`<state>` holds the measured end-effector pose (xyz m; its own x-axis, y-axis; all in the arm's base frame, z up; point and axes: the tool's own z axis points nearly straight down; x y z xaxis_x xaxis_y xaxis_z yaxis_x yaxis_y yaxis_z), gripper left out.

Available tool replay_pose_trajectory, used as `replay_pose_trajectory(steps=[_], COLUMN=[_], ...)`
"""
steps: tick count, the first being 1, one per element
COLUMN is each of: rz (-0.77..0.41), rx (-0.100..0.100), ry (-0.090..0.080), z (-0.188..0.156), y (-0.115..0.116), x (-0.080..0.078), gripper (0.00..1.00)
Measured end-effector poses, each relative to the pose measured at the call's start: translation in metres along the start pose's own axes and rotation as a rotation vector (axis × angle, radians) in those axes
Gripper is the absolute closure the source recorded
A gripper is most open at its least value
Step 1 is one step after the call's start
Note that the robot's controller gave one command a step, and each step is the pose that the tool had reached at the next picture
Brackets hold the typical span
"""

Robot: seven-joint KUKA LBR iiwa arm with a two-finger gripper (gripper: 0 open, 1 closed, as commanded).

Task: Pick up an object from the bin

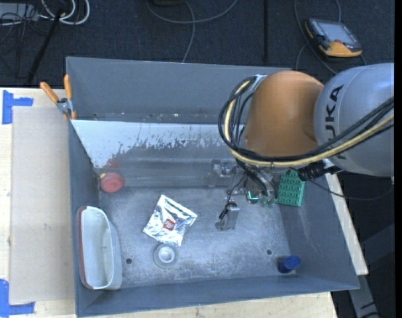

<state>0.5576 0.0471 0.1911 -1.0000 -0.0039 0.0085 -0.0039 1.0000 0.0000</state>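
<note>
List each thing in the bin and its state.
Foil packet: crumpled, lying mid-bin.
White tray: lying along left wall.
Pink disc: lying back-left.
Round cap: flat, just before the packet.
Blue piece: front-right corner.
Green block: studs up, right of the gripper.
Gripper: low in the bin, right of packet.

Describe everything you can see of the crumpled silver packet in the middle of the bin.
The silver packet looks like crinkled foil, roughly square, with a small red mark near its middle. It lies flat on the bin floor, turned cornerwise. Nothing rests on it. A small round grey cap sits by its lower corner; whether they touch is unclear. The gripper is to its right, apart from it.
</note>
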Motion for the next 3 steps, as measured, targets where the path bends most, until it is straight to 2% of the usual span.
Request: replay_pose_trajectory(steps=[1, 2, 3], rz=[-0.223, -0.570, -0.565], rx=[-0.001, 0.002, 0.001], ry=[-0.006, -0.008, -0.009], z=[0.109, 0.121, 0.121], y=[0.073, 0.087, 0.086], x=[-0.056, -0.018, -0.019], gripper=[0.00, 0.00, 1.00])
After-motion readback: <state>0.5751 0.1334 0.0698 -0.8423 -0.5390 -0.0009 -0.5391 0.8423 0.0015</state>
